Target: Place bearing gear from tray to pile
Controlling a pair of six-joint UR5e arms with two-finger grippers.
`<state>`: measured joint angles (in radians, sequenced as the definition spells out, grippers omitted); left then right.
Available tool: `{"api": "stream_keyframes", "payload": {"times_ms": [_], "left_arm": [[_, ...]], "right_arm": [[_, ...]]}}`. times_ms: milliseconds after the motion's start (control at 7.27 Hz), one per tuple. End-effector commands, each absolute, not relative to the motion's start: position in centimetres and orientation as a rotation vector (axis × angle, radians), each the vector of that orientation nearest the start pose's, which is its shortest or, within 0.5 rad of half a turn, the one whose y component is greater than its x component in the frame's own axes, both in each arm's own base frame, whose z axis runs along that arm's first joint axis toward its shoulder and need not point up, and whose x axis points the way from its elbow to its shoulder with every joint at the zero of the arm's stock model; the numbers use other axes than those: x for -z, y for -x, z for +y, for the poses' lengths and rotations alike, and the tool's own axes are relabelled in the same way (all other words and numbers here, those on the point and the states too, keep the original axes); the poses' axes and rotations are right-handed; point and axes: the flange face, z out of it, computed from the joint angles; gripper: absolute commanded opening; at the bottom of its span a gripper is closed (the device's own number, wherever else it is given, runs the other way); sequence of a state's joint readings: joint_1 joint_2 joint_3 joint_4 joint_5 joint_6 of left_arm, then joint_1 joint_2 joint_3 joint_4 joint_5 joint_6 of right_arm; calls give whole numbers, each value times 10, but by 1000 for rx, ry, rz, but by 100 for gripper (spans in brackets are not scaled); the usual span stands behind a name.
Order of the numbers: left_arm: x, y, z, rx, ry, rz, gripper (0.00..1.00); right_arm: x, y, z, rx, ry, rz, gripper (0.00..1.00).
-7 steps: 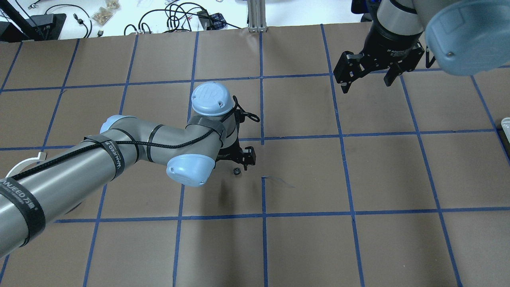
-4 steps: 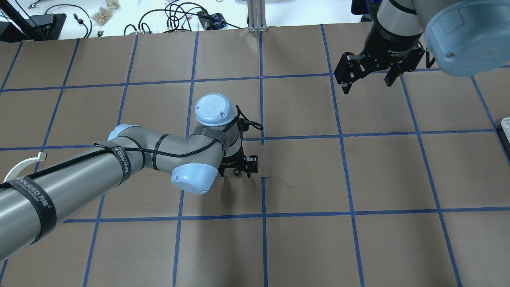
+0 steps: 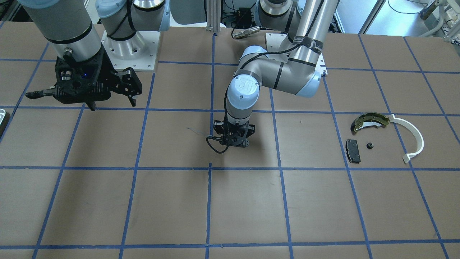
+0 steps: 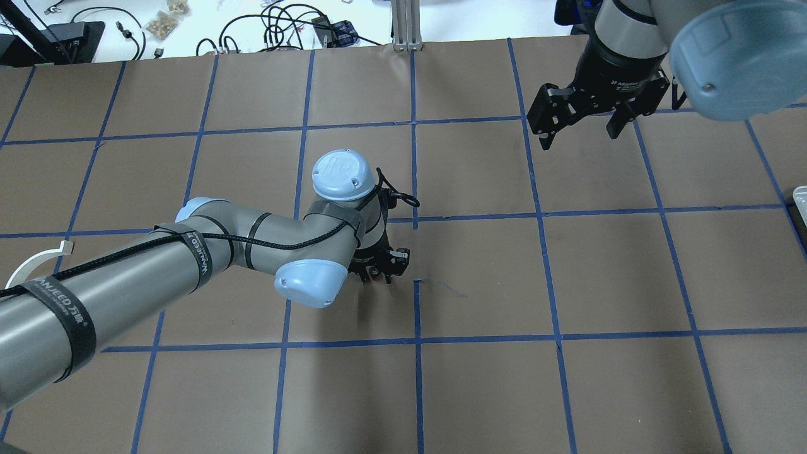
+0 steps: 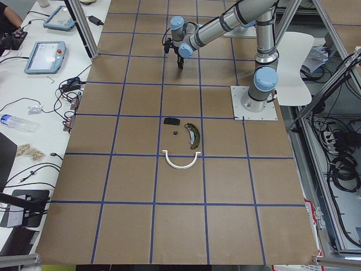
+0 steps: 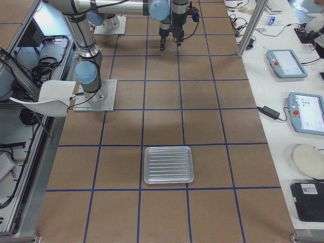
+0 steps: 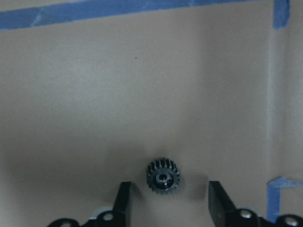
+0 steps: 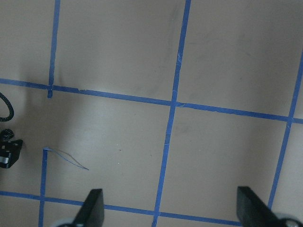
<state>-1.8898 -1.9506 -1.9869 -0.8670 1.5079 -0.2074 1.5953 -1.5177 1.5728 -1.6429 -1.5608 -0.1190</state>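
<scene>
A small black toothed bearing gear (image 7: 163,176) lies on the brown table paper near the table's middle. My left gripper (image 7: 171,201) is open and low over the table. Its fingers stand either side of the gear without touching it. The same gripper shows in the overhead view (image 4: 377,274) and the front view (image 3: 233,142), where the gear is hidden. My right gripper (image 4: 580,129) is open and empty, hovering far right. The tray (image 6: 168,164) looks empty. The pile holds an olive brake shoe (image 3: 369,121), a white curved strip (image 3: 413,138) and a black pad (image 3: 352,150).
Another small black gear (image 3: 369,145) lies in the pile between the pad and the shoe. The tray's corner (image 4: 801,195) shows at the overhead view's right edge. Blue tape lines grid the table. Cables and clutter lie beyond the far edge.
My left gripper has moved from beside the gear to over it and come down, so its fingers now straddle the gear. The right gripper has hardly moved.
</scene>
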Motion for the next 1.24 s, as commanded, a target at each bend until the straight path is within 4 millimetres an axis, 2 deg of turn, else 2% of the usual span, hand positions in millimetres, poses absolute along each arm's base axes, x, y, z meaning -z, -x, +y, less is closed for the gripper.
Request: {"api": "stream_keyframes", "payload": {"times_ms": [0,275,413,550,688,825,963,1101], "left_arm": [[-168,297,-454,-151,-188,3172,0],[-173,295,-459,-115,-173,3181,0],[-191,291,-472,-55,-158,3190,0],[-209,274,-494,-30,-96,3192,0],[-226,239,-523,-61,-99,3186,0],[-252,195,-552,-88,-194,3146,0],[-263,149,-575,-101,-155,3135,0],[-271,93,-589,-77,-123,3140,0]], "right_arm": [[-466,-147,-513,25,228,3125,100],[-466,-146,-513,24,245,3131,100],[-465,-147,-514,25,233,3127,100],[-466,-147,-514,29,240,3127,100],[-466,-146,-514,31,243,3130,100],[-467,-146,-513,34,243,3132,100],[-466,-146,-514,32,241,3130,100],[-467,-146,-514,34,248,3134,100]]}}
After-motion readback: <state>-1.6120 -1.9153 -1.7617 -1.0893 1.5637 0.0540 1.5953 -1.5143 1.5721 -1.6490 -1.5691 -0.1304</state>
